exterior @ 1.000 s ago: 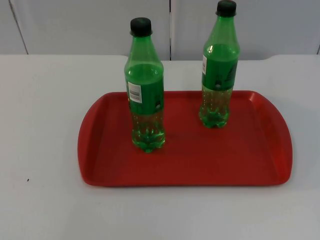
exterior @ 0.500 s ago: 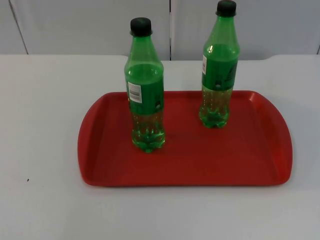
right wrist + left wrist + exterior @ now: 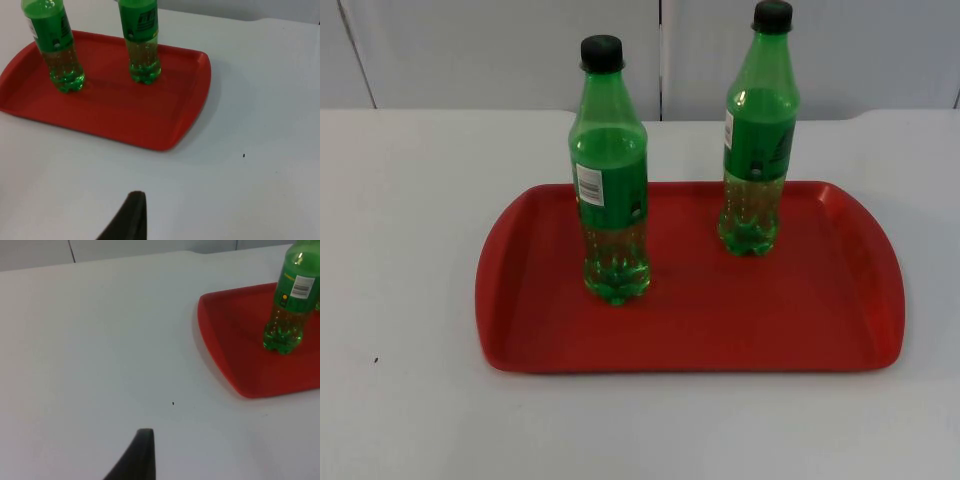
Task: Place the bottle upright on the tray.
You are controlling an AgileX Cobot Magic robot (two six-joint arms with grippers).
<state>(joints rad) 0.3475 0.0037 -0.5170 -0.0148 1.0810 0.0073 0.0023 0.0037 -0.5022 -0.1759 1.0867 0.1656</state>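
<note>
Two green bottles with black caps stand upright on the red tray (image 3: 740,310). The left bottle (image 3: 610,190) is near the tray's middle-left, the right bottle (image 3: 758,150) nearer the back rim. My left gripper (image 3: 142,455) hangs over bare table to the left of the tray (image 3: 235,345), well away from the left bottle (image 3: 290,305), and waits. My right gripper (image 3: 131,217) hangs over bare table to the right and in front of the tray (image 3: 115,110), apart from both the left bottle (image 3: 55,50) and the right bottle (image 3: 141,45).
The white table top (image 3: 410,200) surrounds the tray on all sides. The grey partition wall (image 3: 500,50) closes off the back. A tiny dark speck (image 3: 376,360) lies on the table at the front left.
</note>
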